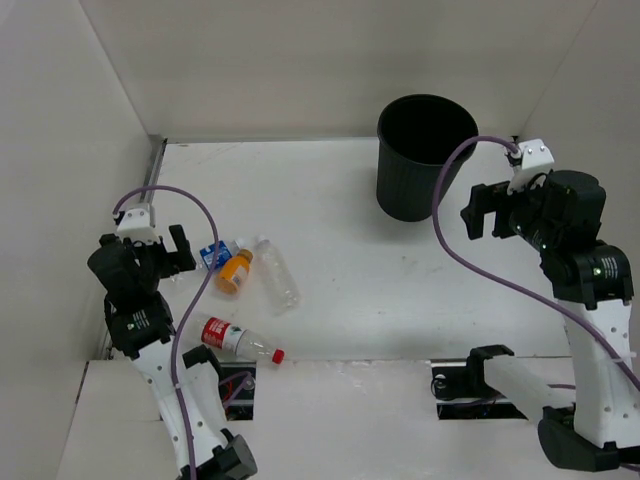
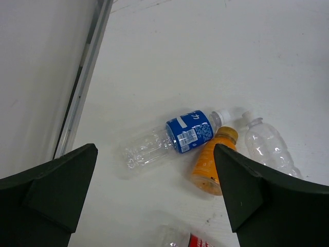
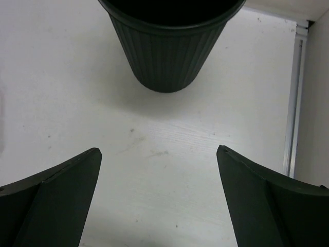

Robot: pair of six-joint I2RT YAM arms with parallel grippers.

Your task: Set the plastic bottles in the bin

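Observation:
Four bottles lie on the white table at the left. The blue-label bottle [image 1: 214, 254] [image 2: 175, 138], the short orange bottle [image 1: 235, 272] [image 2: 212, 163] and the plain clear bottle [image 1: 277, 272] [image 2: 267, 149] lie close together. The red-label bottle [image 1: 235, 340] [image 2: 193, 240] lies apart, nearer the front edge. My left gripper [image 1: 176, 260] [image 2: 155, 147] is open and empty, raised just left of the cluster. The black ribbed bin [image 1: 425, 150] [image 3: 169, 46] stands upright at the back right. My right gripper [image 1: 486, 215] [image 3: 159, 149] is open and empty, raised just right of the bin.
White walls enclose the table on the left, back and right. A metal strip [image 2: 85, 72] runs along the left wall's foot, and another [image 3: 295, 92] along the right wall. Purple cables [image 1: 450, 215] loop from both arms.

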